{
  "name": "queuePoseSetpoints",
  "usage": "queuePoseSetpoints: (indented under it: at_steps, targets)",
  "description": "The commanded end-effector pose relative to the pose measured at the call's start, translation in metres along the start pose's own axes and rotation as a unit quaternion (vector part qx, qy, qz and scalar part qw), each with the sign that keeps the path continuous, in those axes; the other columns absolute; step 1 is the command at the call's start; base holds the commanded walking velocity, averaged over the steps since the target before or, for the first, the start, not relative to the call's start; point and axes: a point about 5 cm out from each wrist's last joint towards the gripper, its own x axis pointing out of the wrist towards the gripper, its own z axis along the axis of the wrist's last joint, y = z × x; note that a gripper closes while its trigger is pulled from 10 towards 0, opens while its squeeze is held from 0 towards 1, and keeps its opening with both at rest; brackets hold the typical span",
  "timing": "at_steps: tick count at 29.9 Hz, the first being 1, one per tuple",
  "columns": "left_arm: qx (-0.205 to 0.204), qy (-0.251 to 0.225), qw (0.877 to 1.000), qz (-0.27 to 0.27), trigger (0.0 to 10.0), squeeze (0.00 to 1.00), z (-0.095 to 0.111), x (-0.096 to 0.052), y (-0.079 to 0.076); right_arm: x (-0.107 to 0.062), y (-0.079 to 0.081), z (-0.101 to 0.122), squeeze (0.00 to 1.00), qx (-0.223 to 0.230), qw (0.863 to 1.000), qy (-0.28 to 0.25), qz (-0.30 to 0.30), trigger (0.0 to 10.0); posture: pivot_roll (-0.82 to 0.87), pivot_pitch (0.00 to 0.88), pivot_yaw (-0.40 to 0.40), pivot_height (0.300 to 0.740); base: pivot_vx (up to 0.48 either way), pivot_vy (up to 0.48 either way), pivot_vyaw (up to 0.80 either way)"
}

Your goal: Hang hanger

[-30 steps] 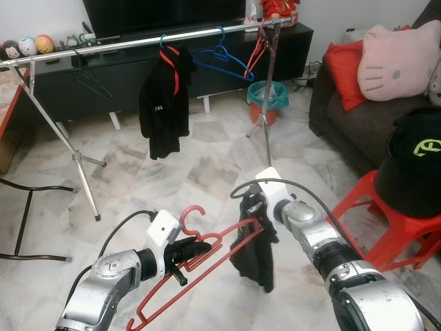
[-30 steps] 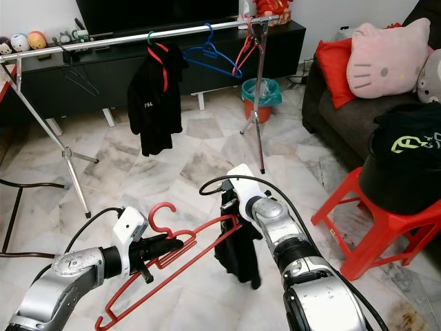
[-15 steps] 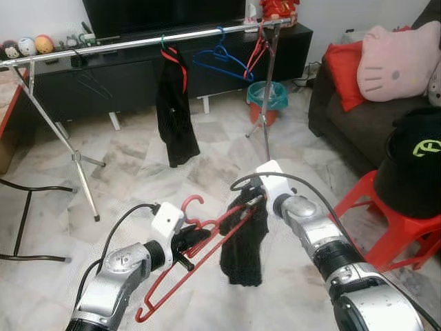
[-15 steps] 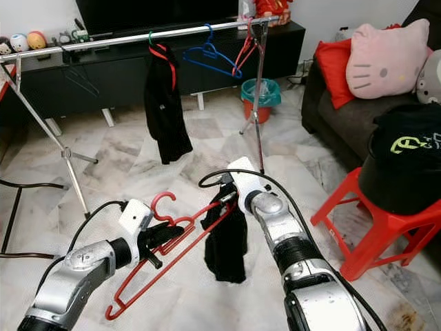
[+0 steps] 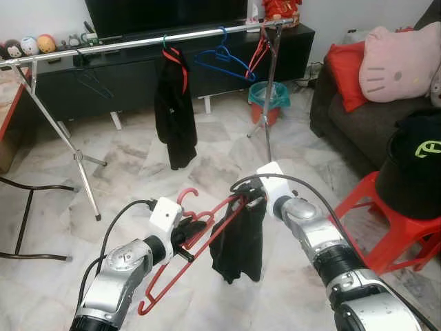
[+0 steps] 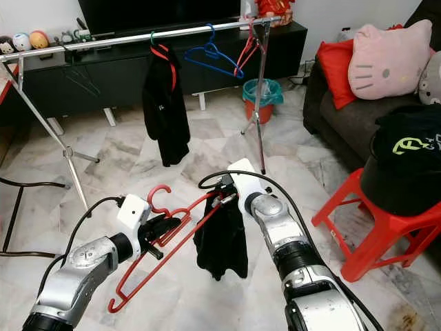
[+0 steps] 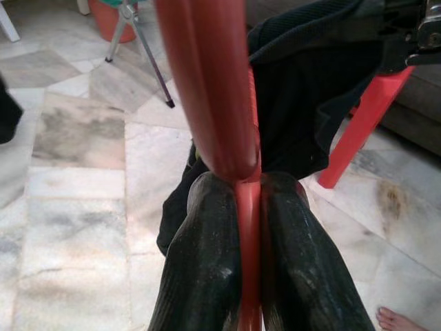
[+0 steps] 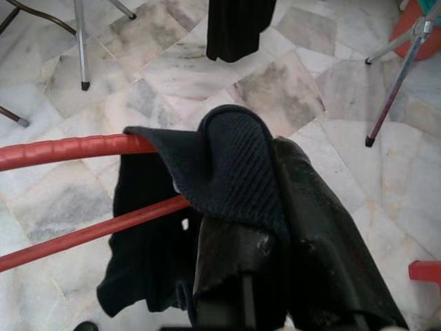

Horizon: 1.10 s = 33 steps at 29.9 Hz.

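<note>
Red hanger [image 5: 196, 234] sits pinched in the left gripper [image 7: 248, 207]; at its 2 o'clock end, the right gripper [image 8: 269, 207] clamps black cloth [image 5: 238, 241].

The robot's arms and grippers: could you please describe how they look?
Both arms are silver metal with black ribbed joint sections. Each wrist carries a white box-shaped block, and a black cable loops from it back along the arm. The left gripper and the right gripper each have two long, glossy black fingers.
</note>
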Motion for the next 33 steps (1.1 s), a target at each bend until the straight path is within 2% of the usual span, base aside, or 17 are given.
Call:
queuePoseSetpoints:
  at_steps: [1, 3, 6, 11, 14, 16, 17, 21, 23, 33]
  targets:
    - [0.006, -0.01, 1.0, 0.002, 10.0, 0.0, 0.006, -0.001, 0.003, -0.001, 0.002, 0.011, 0.0, -0.009, 1.0, -0.017, 0.003, 10.0, -0.02, 0.01, 0.016, 0.74, 0.0, 0.0, 0.0]
    - [-0.001, -0.003, 0.999, -0.038, 10.0, 0.0, 0.004, -0.003, -0.005, -0.002, 0.001, 0.013, 0.0, -0.009, 1.0, -0.019, 0.002, 10.0, -0.02, 0.011, 0.017, 0.74, 0.0, 0.0, 0.0]
    - [-0.005, -0.001, 0.999, -0.051, 10.0, 0.0, 0.003, -0.004, -0.007, -0.002, 0.001, 0.015, 0.0, -0.009, 1.0, -0.02, 0.002, 10.0, -0.02, 0.011, 0.017, 0.74, 0.0, 0.0, 0.0]
    - [-0.031, -0.002, 0.991, -0.128, 10.0, 0.0, 0.003, -0.007, -0.025, -0.005, 0.004, 0.026, 0.0, -0.017, 0.999, -0.038, 0.008, 10.0, -0.02, 0.01, 0.019, 0.74, 0.0, 0.0, 0.0]
    - [-0.028, 0.006, 0.991, -0.134, 10.0, 0.0, 0.002, -0.007, -0.028, -0.006, 0.003, 0.027, 0.0, -0.014, 0.999, -0.037, 0.003, 10.0, -0.02, 0.011, 0.018, 0.74, 0.0, 0.0, 0.0]
    - [-0.023, 0.011, 0.992, -0.127, 10.0, 0.0, 0.001, -0.006, -0.027, -0.007, 0.004, 0.03, 0.0, -0.012, 0.999, -0.038, 0.003, 10.0, -0.02, 0.011, 0.019, 0.74, 0.0, 0.0, 0.0]
    - [-0.015, 0.02, 0.995, -0.1, 10.0, 0.0, -0.001, -0.003, -0.022, -0.009, 0.006, 0.033, 0.0, -0.011, 0.999, -0.044, 0.006, 10.0, -0.02, 0.011, 0.019, 0.74, 0.0, 0.0, 0.0]
    - [-0.004, 0.026, 0.997, -0.07, 10.0, 0.0, -0.002, 0.0, -0.016, -0.01, 0.007, 0.035, 0.0, -0.01, 0.999, -0.045, 0.007, 10.0, -0.02, 0.011, 0.021, 0.74, 0.0, 0.0, 0.0]
    - [0.003, 0.034, 0.999, -0.031, 10.0, 0.0, -0.003, 0.003, -0.008, -0.01, 0.005, 0.035, 0.0, -0.009, 0.999, -0.044, 0.002, 10.0, -0.02, 0.01, 0.021, 0.74, 0.0, 0.0, 0.0]
    - [0.005, 0.024, 0.998, 0.049, 10.0, 0.0, 0.001, 0.005, 0.009, -0.012, 0.009, 0.035, 0.0, -0.002, 0.999, -0.042, 0.007, 10.0, -0.02, 0.011, 0.02, 0.74, 0.0, 0.0, 0.0]
